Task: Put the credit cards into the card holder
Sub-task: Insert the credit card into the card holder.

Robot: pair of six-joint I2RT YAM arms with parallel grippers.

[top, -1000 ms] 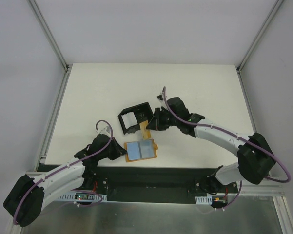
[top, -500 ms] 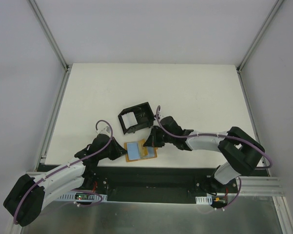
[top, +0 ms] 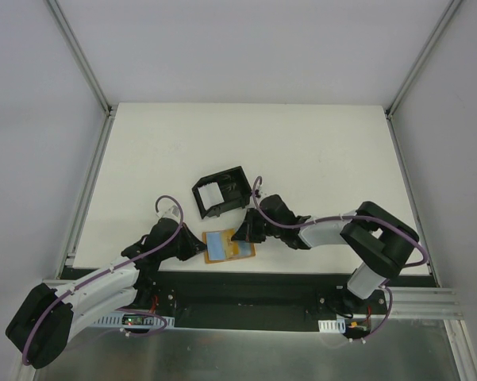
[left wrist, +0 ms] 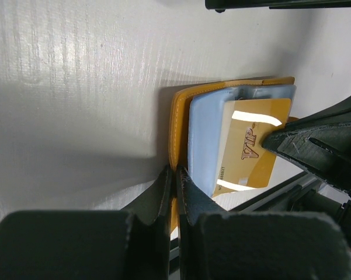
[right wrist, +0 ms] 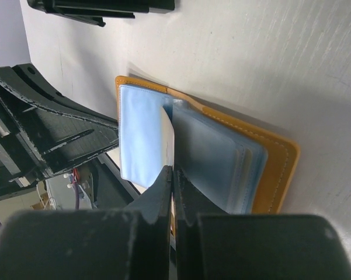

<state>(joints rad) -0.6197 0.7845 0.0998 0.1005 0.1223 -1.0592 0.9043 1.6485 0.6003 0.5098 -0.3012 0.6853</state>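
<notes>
The tan-orange folding wallet (top: pixel 210 255) lies open near the table's front edge, its blue sleeves (left wrist: pixel 204 134) up. A gold credit card marked VIP (left wrist: pixel 249 153) sticks out of the sleeves; from above it covers a strip in the wallet's middle. My right gripper (top: pixel 241 236) is shut on this card's edge (right wrist: pixel 169 131). My left gripper (top: pixel 201 248) is shut on the wallet's left edge (left wrist: pixel 178 125). The black card holder (top: pixel 220 190) with its white ridged insert stands just behind the wallet, apart from both grippers.
The card holder's edge shows at the top of the left wrist view (left wrist: pixel 280 4) and the right wrist view (right wrist: pixel 99 7). The black base rail (top: pixel 246 290) runs just in front of the wallet. The white table (top: pixel 317 151) stretches behind and to both sides.
My right gripper has moved from beside the card holder down and left to the wallet with the gold card already in its grip. The left gripper has stayed on the wallet.
</notes>
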